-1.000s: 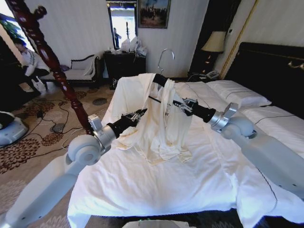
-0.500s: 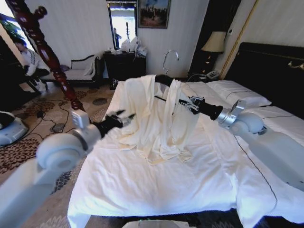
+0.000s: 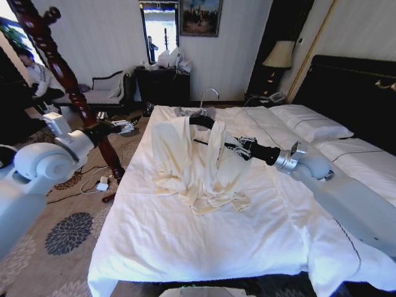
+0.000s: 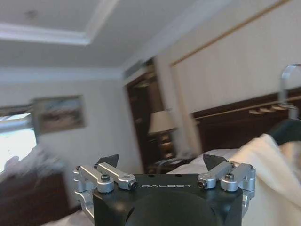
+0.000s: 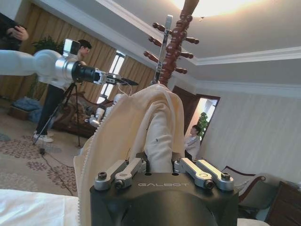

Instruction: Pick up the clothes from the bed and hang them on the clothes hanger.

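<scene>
While the wide white bed [image 3: 204, 241] is bearing the whole scene, the cream robe-like garment [image 3: 198, 161] is draping over the black triangular hanger [image 3: 203, 121], its lower folds pooling on the sheets and the silver wire hook [image 3: 208, 94] standing clear above the collar. The right gripper [image 3: 242, 146] is reaching in over the mattress, its jaws holding the hanger's black crossbar with the cream fabric over it, while the right wrist view is showing cloth rising from between them. The left gripper [image 3: 127, 125] is hanging out beyond the bedside, near the dark-red turned wooden post [image 3: 62, 74], its jaws standing wide apart with nothing between them. Judging from this, the step in hand is seating the garment squarely on the hanger; doing it well is probably calling for the right arm keeping its grip on the hanger and lifting gently so the thin fabric is not sliding off a shoulder, with the free gripper steadying the other side. Counting: one bed, one garment, one hanger, one post, two grippers, at least two white pillows [image 3: 309, 121].
</scene>
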You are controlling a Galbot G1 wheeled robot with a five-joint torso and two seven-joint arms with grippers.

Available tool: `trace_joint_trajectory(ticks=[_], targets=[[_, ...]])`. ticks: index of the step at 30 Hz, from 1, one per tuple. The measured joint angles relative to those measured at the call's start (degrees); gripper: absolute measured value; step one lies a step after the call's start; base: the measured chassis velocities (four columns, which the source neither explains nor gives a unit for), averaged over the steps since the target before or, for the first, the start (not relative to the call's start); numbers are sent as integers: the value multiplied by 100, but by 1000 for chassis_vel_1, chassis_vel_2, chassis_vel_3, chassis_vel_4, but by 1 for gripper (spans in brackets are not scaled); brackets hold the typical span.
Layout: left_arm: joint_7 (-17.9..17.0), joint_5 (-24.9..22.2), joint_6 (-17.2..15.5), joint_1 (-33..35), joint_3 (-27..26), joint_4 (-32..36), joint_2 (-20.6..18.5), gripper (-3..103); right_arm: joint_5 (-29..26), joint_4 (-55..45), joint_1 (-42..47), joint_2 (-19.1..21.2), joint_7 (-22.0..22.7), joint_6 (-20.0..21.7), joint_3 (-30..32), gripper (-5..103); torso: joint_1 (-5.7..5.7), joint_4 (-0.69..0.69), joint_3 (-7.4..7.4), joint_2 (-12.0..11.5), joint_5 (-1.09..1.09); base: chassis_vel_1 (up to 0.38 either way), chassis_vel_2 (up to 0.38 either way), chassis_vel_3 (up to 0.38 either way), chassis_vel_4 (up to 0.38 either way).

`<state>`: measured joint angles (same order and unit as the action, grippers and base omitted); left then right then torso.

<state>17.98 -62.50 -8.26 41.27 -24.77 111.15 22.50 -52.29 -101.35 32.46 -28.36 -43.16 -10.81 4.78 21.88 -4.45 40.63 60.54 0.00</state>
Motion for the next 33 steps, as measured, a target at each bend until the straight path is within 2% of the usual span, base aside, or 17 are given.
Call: trace_joint_trajectory(ticks=[2, 3, 4, 5, 6, 8, 10, 13, 16, 24, 27, 29, 33], targets=[[993, 190, 370, -78, 126, -320, -146, 100, -1, 25, -11, 22, -160, -12, 15, 20, 1, -1, 1, 0, -1, 0, 0, 0, 0], [1253, 303, 443, -76, 149, -364, -179, 100, -6, 35, -16, 24, -214, -15, 15, 20, 1, 0, 1, -1, -1, 0, 0, 0, 0], [1253, 303, 443, -76, 149, -364, -179, 100, -6, 35, -16, 24, -214, -15, 15, 20, 1, 0, 1, -1, -1, 0, 0, 0, 0], [1408, 380, 477, -67, 162, -382, -199, 100, -13, 45, -21, 24, -272, -16, 15, 20, 1, 0, 0, 0, 0, 0, 0, 0, 0], [1703, 520, 516, -29, 192, -389, -214, 100, -24, 85, -40, 22, -476, -31, 15, 20, 0, 0, 0, 0, 0, 0, 0, 0, 0], [1887, 612, 519, 33, 244, -357, -211, 100, -1, 133, -52, 23, -744, -80, 22, 20, 0, 0, 0, 0, 0, 0, 0, 0, 0], [1918, 645, 519, 61, 271, -332, -211, 100, 0, 139, -52, 29, -821, -84, 27, 20, 0, 0, 0, 0, 0, 0, 0, 0, 0], [2067, 841, 559, 133, 473, -220, -213, 100, 0, 157, -55, 66, -1302, -89, 42, 20, 0, -1, 0, 0, 0, 0, 0, 0, 0], [2067, 868, 564, 132, 620, -119, -230, 100, 34, 173, -85, 25, -1524, -89, 28, 20, 0, -1, 0, 0, -1, 0, 0, 0, 0], [1950, 928, 510, 156, 957, 112, -259, 102, 40, 191, -113, -91, -1670, -69, 3, 20, 0, 0, 0, 0, 1, 0, 0, 0, 0], [1928, 1081, 461, 147, 1279, 132, -192, 96, 39, 202, -111, -118, -1672, -69, 3, 20, 0, 0, 0, 0, 0, 0, 0, 0, 0], [1910, 1095, 457, 135, 1322, 133, -179, 96, 40, 202, -111, -120, -1672, -68, 2, 20, 0, 0, 0, 0, 0, 0, 0, 0, 0], [1846, 1115, 405, -13, 1595, 186, -40, 76, 41, 121, -126, -129, -1646, -65, -9, 20, 0, -2, 0, 0, 0, 0, 0, 0, 0]])
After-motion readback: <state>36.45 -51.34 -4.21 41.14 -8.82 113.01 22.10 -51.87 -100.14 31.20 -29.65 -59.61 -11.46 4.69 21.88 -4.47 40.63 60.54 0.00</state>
